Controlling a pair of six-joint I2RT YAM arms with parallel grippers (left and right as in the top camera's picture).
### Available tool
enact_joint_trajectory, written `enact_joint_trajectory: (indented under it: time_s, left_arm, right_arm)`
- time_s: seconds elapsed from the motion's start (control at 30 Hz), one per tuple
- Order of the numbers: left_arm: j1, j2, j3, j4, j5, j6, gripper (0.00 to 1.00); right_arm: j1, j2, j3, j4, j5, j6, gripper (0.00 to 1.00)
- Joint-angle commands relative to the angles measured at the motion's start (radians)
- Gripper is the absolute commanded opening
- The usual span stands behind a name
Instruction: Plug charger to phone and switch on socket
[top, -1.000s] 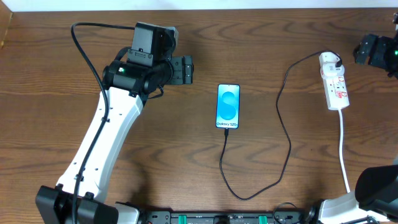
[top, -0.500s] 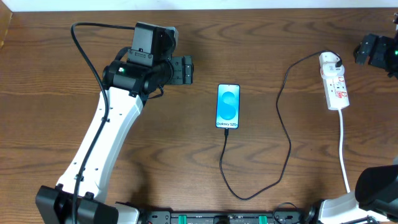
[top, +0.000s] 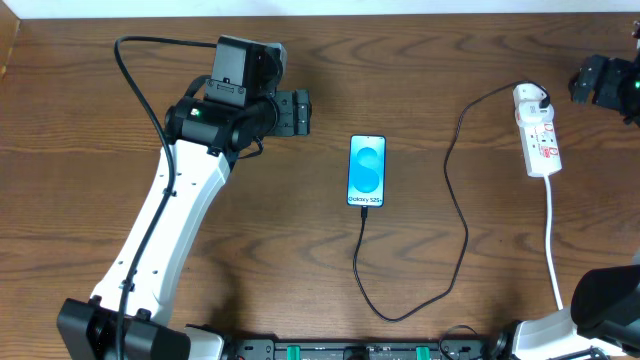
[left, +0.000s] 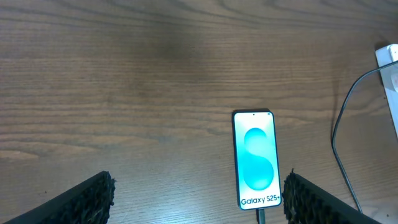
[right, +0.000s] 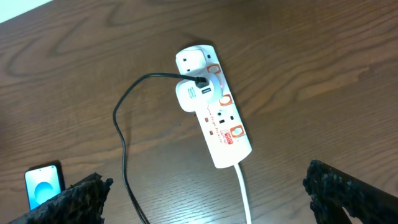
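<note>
The phone (top: 367, 170) lies face up mid-table, its blue screen lit. The charger (top: 458, 215), a thin black cable, has its tip at the phone's lower edge (left: 260, 215) and seems plugged in. It loops toward the front edge and runs up to the socket (top: 537, 130), a white strip with red markings. Its black plug (right: 200, 81) sits in a white adapter on the strip. My left gripper (top: 303, 112) hovers open to the left of the phone (left: 255, 158). My right gripper (top: 580, 82) stays open just right of the socket (right: 214, 115), holding nothing.
The strip's white cord (top: 552, 240) runs down toward the front right edge of the wooden table (top: 250, 230). The left arm (top: 165, 220) stretches diagonally from the front left corner. The right arm's base (top: 605, 300) is at the front right.
</note>
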Motion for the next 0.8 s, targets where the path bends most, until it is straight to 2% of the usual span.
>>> enact_joint_trajectory:
  time_s: [0.0, 0.23, 0.77]
  left_arm:
    - [0.000, -0.004, 0.003, -0.003, -0.014, 0.007, 0.87]
    - [-0.038, -0.005, 0.002, -0.061, -0.059, 0.007, 0.87]
    - [-0.225, -0.011, -0.077, -0.062, -0.363, 0.007, 0.87]
  right_arm:
    - [-0.001, -0.012, 0.017, -0.001, 0.004, 0.010, 0.99]
    - [-0.001, -0.012, 0.017, -0.001, 0.004, 0.010, 0.99]
    - [-0.001, -0.012, 0.017, -0.001, 0.004, 0.010, 0.99]
